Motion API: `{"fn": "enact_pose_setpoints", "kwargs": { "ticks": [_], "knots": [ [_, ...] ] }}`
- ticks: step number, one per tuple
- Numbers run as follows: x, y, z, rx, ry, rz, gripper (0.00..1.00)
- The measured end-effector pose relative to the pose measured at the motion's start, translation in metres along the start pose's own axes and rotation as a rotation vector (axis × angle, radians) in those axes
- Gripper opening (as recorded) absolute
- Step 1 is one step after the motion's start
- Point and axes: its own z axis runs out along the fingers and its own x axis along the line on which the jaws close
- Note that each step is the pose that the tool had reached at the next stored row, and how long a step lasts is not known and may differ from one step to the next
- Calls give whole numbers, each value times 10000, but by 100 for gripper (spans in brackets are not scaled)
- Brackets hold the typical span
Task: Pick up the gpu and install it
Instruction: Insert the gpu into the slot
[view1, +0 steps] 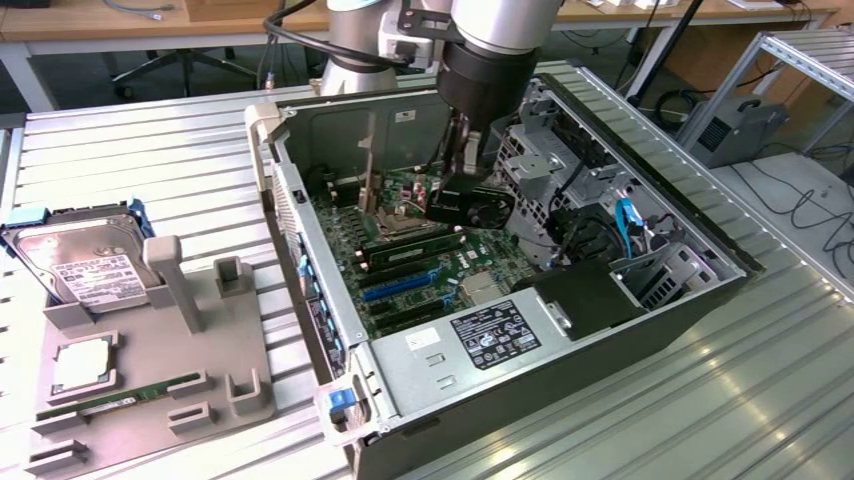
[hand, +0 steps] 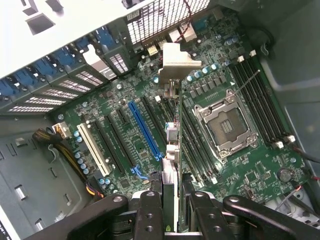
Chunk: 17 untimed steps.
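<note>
The claw (hand: 170, 202) is clenching the gpu (hand: 171, 150), gripping the thin card edge-on between its fingers. In the upper middle of the exterior view, the arm is reaching down into the open computer case (view1: 400, 352). It is holding the card over the motherboard (hand: 122, 102), between the blue slot (hand: 145, 131) and the processor socket (hand: 223, 122). A hard drive (view1: 83, 268) is lying at that view's left edge.
</note>
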Motion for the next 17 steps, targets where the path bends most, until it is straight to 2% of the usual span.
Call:
{"fn": "enact_pose_setpoints", "kwargs": {
  "ticks": [17],
  "knots": [
    [0,0,5,-10,13,-427,26]
  ]
}}
